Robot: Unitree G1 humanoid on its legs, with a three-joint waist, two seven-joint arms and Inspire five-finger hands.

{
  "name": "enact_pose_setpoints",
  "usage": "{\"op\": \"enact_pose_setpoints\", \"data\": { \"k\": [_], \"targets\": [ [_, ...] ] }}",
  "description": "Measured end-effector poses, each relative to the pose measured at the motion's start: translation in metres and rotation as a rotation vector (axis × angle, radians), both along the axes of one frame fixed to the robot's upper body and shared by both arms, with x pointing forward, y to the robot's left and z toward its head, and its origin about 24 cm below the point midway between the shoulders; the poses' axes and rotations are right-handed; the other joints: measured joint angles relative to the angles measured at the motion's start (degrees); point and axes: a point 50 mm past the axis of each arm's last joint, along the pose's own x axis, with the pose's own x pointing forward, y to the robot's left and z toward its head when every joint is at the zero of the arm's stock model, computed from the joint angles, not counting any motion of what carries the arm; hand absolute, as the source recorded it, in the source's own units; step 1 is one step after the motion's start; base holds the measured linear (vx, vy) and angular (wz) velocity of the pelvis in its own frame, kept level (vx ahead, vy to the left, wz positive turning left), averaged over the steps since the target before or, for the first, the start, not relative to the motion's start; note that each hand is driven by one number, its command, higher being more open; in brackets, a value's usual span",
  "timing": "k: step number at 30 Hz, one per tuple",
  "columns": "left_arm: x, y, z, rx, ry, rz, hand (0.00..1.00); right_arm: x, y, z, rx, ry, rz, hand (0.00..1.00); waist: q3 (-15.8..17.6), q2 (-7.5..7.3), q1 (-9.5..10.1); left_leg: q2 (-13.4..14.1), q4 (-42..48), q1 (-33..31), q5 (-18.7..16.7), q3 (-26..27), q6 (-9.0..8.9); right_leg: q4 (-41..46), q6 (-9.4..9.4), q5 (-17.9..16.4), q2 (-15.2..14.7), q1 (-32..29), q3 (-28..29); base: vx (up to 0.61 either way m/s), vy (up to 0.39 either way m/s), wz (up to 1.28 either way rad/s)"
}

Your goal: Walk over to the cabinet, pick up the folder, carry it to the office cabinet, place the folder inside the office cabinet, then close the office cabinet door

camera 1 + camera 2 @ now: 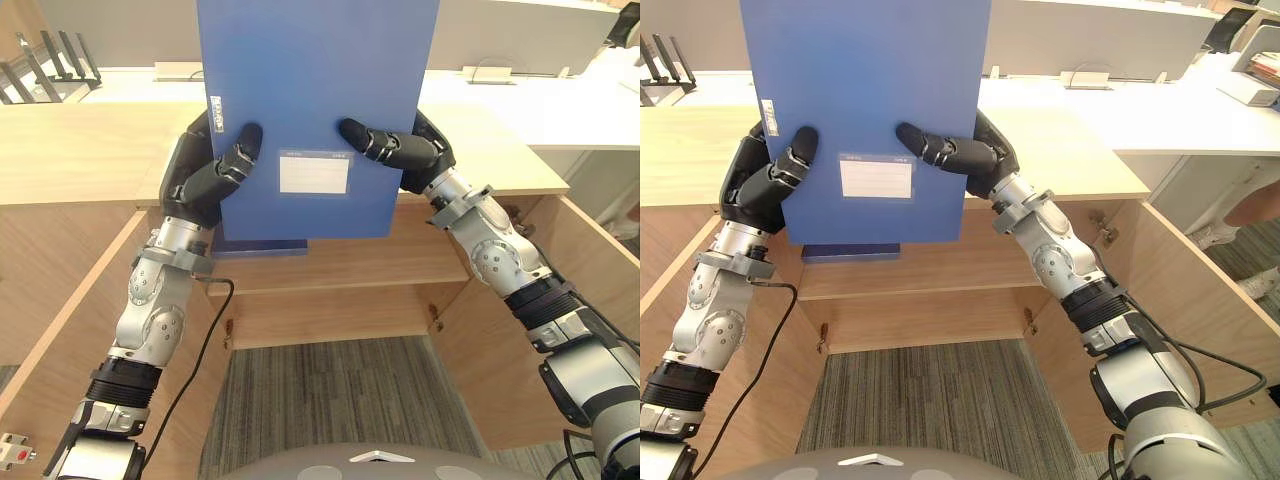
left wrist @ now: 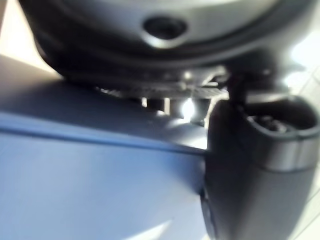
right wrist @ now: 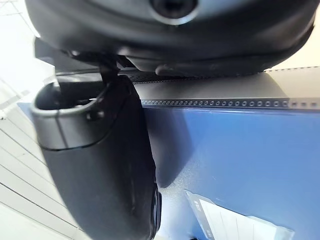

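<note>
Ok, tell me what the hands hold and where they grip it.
The flat blue folder, upright: left hand clamps its left edge, right hand its right edge, thumbs on the front beside the white label.

An office, to judge by its furnishings: a low light-wood cabinet stands with its left door and right door swung wide, showing a wooden shelf inside, on a floor of grey striped carpet. Behind the cabinet run long white desks carrying what look like low grey partition screens, with a black file rack at the left end and a white tray of papers at the right. A blue folder with a white label on its cover is held upright above the cabinet top.
</note>
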Motion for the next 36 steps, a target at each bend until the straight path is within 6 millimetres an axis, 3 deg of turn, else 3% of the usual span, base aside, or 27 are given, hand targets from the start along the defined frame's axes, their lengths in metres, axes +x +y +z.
{"op": "enact_pose_setpoints", "data": {
  "k": [4,5,9,16,19,21,22,24,26,27,30,32,36],
  "targets": [
    [-0.001,0.0,-0.003,0.015,0.009,-0.031,0.0,-0.002,0.002,-0.015,0.055,0.062,0.003,0.0,-0.02,-0.03,0.5,0.2,0.51,-0.29,-0.05,-0.73,-0.06,0.07,-0.07,0.06,0.15,0.14,-0.08,-0.02,-0.042,0.06],
    [-0.004,0.002,-0.006,0.02,0.016,-0.029,1.0,-0.004,0.005,-0.023,0.088,0.084,0.0,0.0,-0.02,-0.03,0.48,0.24,0.53,-0.24,-0.06,-0.73,-0.08,0.17,-0.07,0.07,0.18,0.18,-0.06,-0.03,-0.046,0.03],
    [-0.019,0.001,-0.026,0.009,0.086,-0.042,1.0,-0.014,0.008,-0.053,0.135,0.167,-0.026,0.0,-0.05,-0.04,0.46,0.62,0.79,0.04,-0.28,-0.76,-0.44,0.8,-0.08,0.07,0.48,0.25,-0.02,-0.03,-0.033,0.0],
    [-0.057,0.008,-0.087,-0.033,0.345,-0.077,1.0,-0.036,0.014,-0.1,0.05,0.318,-0.014,0.0,-0.05,-0.03,0.32,0.92,1.9,-0.44,-0.61,-0.56,-0.94,0.25,-0.09,0.07,0.75,0.52,0.06,-0.05,-0.049,-0.02],
    [-0.081,0.012,-0.13,-0.031,0.541,-0.124,1.0,-0.043,0.016,-0.116,-0.065,0.372,0.025,0.0,-0.07,0.01,0.42,1.22,2.53,-1.15,-0.66,-0.53,-1.23,-0.06,-0.09,0.07,1.05,0.3,0.07,-0.06,-0.065,-0.02],
    [-0.112,0.012,-0.178,0.031,0.782,-0.161,1.0,-0.05,0.016,-0.128,-0.228,0.399,0.073,0.0,-0.12,-0.06,0.48,1.6,2.47,-1.38,-0.5,-0.54,-1.57,-0.06,-0.09,0.06,1.47,0.05,0.07,-0.06,-0.068,-0.02],
    [-0.116,0.012,-0.184,0.044,0.812,-0.163,1.0,-0.051,0.016,-0.129,-0.256,0.398,0.081,0.0,-0.12,-0.07,0.46,1.62,2.47,-1.46,-0.47,-0.54,-1.61,-0.06,-0.09,0.06,1.49,-0.01,0.06,-0.06,-0.06,-0.01],
    [-0.141,0.006,-0.216,0.13,0.968,-0.168,1.0,-0.052,0.012,-0.129,-0.417,0.364,0.125,0.0,-0.13,-0.11,0.42,1.68,2.34,-1.99,-0.28,-0.5,-1.75,-0.02,-0.09,0.06,1.54,-0.69,0.06,-0.04,-0.035,-0.02],
    [-0.181,-0.006,-0.259,0.146,1.186,-0.123,1.0,-0.055,0.003,-0.122,-0.552,0.289,0.163,0.0,-0.1,-0.15,0.84,1.69,1.87,-2.11,-0.08,-0.5,-1.76,0.01,-0.09,0.06,1.55,-1.02,0.05,0.0,0.0,0.0],
    [-0.192,-0.01,-0.268,0.128,1.238,-0.099,1.0,-0.056,0.001,-0.118,-0.582,0.263,0.172,0.0,-0.1,-0.16,0.96,1.69,1.79,-2.1,-0.08,-0.51,-1.76,0.01,-0.08,0.06,1.56,-1.03,0.04,0.0,-0.005,0.1],
    [-0.208,0.003,-0.287,0.049,1.369,0.15,1.0,-0.057,-0.002,-0.102,-0.631,0.168,0.223,0.0,-0.04,-0.36,1.49,1.86,1.38,-2.23,0.12,-0.89,-1.84,0.17,-0.09,0.04,1.63,-1.28,-0.11,0.0,-0.018,0.02],
    [-0.233,0.023,-0.295,-0.034,1.478,0.366,1.0,-0.062,0.003,-0.09,-0.632,0.088,0.258,0.0,0.02,-0.21,1.44,1.92,1.27,-2.06,0.22,-0.98,-1.85,0.17,-0.1,0.0,1.63,-1.16,-0.27,0.01,-0.005,0.02],
    [-0.275,0.038,-0.3,-0.02,1.623,0.515,1.0,-0.069,0.0,-0.1,-0.78,0.031,0.263,0.0,0.11,-0.12,1.88,1.39,1.27,-2.09,0.38,-2.17,-1.61,0.29,-0.06,-0.02,1.41,-0.8,-1.67,0.0,-0.002,0.15]
  ]
}}
